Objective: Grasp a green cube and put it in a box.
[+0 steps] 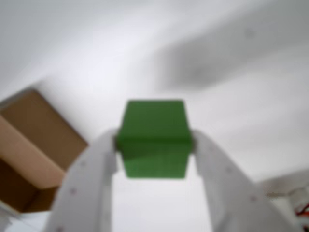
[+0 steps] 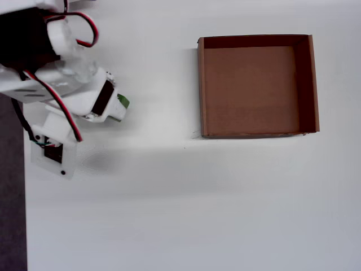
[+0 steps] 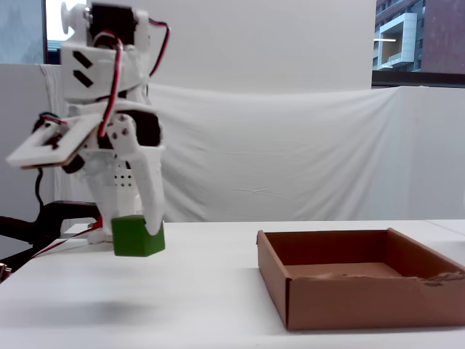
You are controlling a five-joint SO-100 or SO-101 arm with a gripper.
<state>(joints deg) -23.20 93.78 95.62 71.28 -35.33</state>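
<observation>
The green cube (image 1: 153, 137) sits pinched between my two white fingers in the wrist view, with my gripper (image 1: 154, 142) shut on it. From the side, the green cube (image 3: 136, 235) hangs a little above the white table, held by my gripper (image 3: 138, 225). Only a sliver of the green cube (image 2: 123, 101) shows under the arm in the overhead view. The brown cardboard box (image 2: 258, 133) lies to the right, apart from the arm, and nothing lies inside it. A corner of the box (image 1: 34, 145) shows at the left of the wrist view, and the box (image 3: 363, 302) stands at the right in the fixed view.
The white table (image 2: 169, 197) spreads between arm and box. A dark strip (image 2: 11, 197) marks its left edge in the overhead view. A white cloth backdrop (image 3: 290, 153) hangs behind the table. Red wires (image 3: 109, 80) run along the arm.
</observation>
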